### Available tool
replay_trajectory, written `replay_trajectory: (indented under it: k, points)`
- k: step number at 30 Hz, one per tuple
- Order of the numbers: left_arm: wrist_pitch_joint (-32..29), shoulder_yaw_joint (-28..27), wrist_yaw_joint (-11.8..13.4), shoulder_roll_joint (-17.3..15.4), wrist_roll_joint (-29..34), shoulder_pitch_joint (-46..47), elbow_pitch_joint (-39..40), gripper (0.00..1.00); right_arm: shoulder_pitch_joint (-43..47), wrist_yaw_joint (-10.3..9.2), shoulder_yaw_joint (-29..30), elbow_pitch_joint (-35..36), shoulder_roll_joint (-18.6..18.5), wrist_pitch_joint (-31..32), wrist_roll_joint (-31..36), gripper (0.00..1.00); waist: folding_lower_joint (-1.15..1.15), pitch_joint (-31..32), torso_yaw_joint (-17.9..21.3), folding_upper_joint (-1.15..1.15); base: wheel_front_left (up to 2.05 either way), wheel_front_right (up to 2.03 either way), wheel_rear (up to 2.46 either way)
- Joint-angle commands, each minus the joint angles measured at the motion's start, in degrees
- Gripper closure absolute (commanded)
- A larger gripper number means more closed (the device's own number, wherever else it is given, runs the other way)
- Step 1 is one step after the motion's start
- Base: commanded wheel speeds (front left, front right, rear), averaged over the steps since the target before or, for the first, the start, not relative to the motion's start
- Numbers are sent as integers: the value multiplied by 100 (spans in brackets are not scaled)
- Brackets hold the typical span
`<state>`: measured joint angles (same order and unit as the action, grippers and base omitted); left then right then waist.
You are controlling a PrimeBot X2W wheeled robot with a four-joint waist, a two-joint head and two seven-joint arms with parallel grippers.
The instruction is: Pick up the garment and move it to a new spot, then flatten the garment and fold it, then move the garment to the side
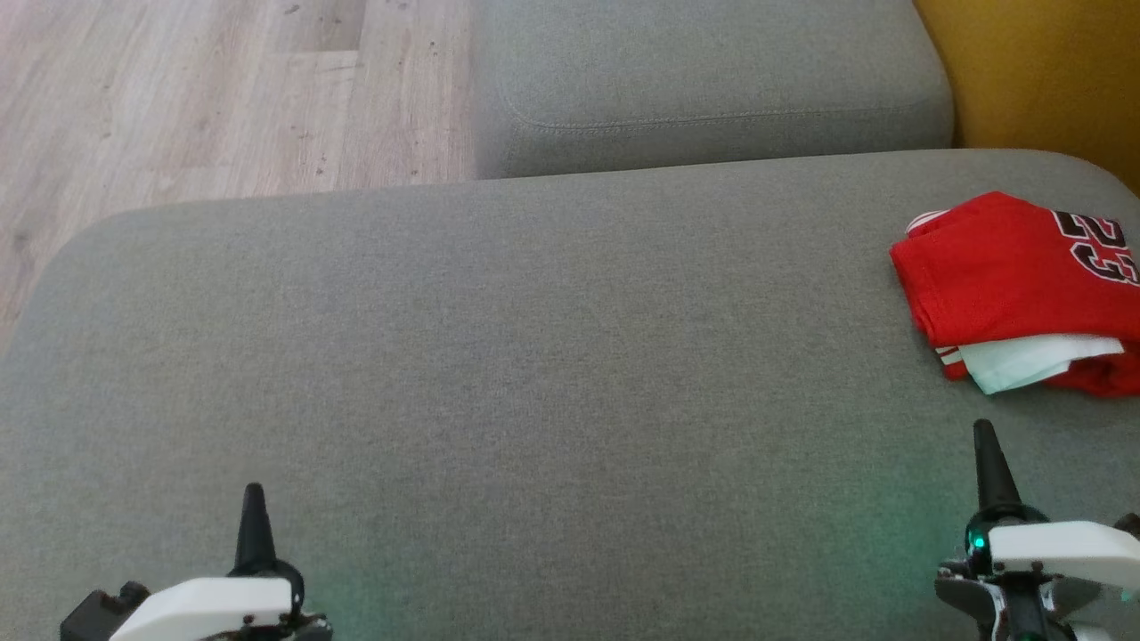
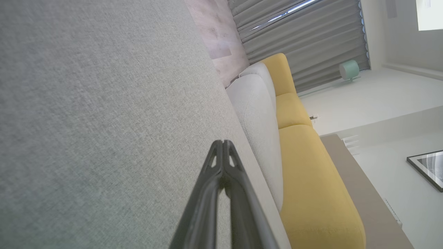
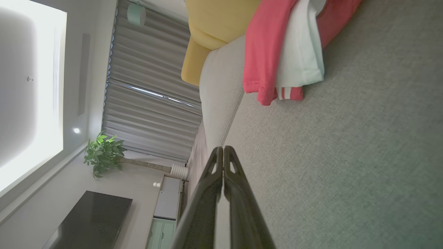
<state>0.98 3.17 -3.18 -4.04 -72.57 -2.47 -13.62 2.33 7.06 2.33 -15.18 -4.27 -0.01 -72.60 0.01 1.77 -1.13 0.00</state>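
Red numbered jersey (image 1: 1006, 276) folded at grey fabric cushion's (image 1: 534, 356) right edge
Work looks done (jersey set well aside), so left gripper (image 1: 254, 494) and right gripper (image 1: 982, 432) rest low, closed and empty.

Garment (image 1: 1006, 276) ahead of right gripper (image 1: 983, 434): outer side cut by head view's edge, number print (image 1: 1100, 249) incomplete. Right wrist view: far part cropped. White layer (image 1: 1033, 356) mostly hidden under red fold.
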Motion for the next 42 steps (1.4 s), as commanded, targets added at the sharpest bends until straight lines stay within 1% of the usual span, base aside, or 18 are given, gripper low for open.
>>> replay_trajectory:
  k: [1,14,30,42]
  points:
    - [-56,-248,-72,-71,-191,338,134,100,-343,33,-34,177,-11,47,-200,100,0,-11,7,0,0,0,0]
    - [-258,-443,-217,-65,-984,543,67,100,-543,37,98,155,12,249,-951,100,0,-85,49,0,0,0,0]
    - [-562,-738,-431,-50,-2152,847,-32,100,-840,43,296,123,49,551,-2058,100,-1,-195,113,0,0,0,0]
    - [-587,-769,-431,-28,-2126,849,-34,100,-842,43,315,121,63,566,-2043,100,-1,-195,113,0,0,0,0]
